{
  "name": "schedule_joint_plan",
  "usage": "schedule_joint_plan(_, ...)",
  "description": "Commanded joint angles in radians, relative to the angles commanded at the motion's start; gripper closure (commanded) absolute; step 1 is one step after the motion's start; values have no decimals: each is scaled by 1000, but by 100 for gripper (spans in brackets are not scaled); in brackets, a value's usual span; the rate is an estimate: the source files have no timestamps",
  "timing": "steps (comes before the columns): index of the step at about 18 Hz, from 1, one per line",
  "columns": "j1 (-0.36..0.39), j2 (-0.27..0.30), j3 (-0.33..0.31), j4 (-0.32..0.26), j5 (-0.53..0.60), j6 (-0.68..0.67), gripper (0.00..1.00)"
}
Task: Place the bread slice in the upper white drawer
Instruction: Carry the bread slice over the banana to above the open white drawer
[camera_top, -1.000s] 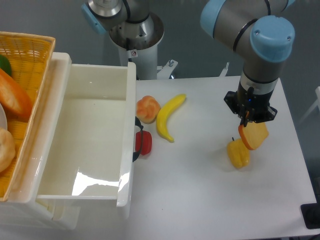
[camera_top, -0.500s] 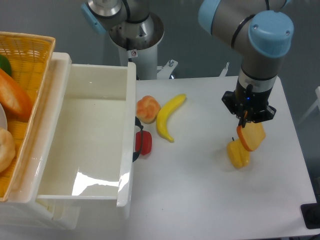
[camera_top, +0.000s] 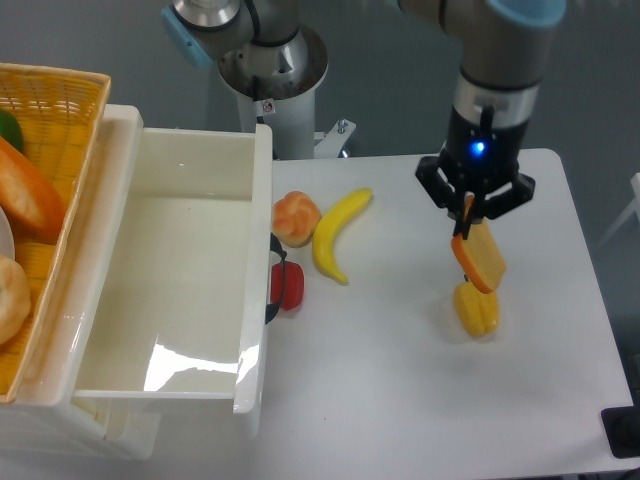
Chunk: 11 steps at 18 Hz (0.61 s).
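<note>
Tool clenched on top edge of bread slice; slice hung edge-down, tilted, clear of surface, just above yellow bell pepper at right.

Step in hand judged as carry leftward to upper white drawer. Grip on one edge only, so slow, level travel advised to limit swing. Lift needed sufficient to pass drawer's tall right wall before any descent; release best made low over drawer floor, well inside walls, slice laid flat.

Room: drawer interior bare, wide open from above. Along direct path on surface: banana, round bread roll, red piece tucked against black handle. All low; cleared by height alone. Yellow wicker basket overlapped drawer's left rim, so drop point kept toward drawer centre or right. Pepper directly beneath slice: no downward move before sideways travel. Right edge of surface near tool; leftward motion only.
</note>
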Motion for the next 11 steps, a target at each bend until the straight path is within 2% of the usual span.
schedule_joint_plan(4, -69, 80, -18, 2, -71, -132, 100)
schedule_joint_plan(7, -161, 100, -15, 6, -75, -271, 100)
schedule_joint_plan(9, -222, 108, -14, 8, -77, -318, 100)
schedule_joint_plan(11, -244, 117, -12, 21, -78, -344, 100)
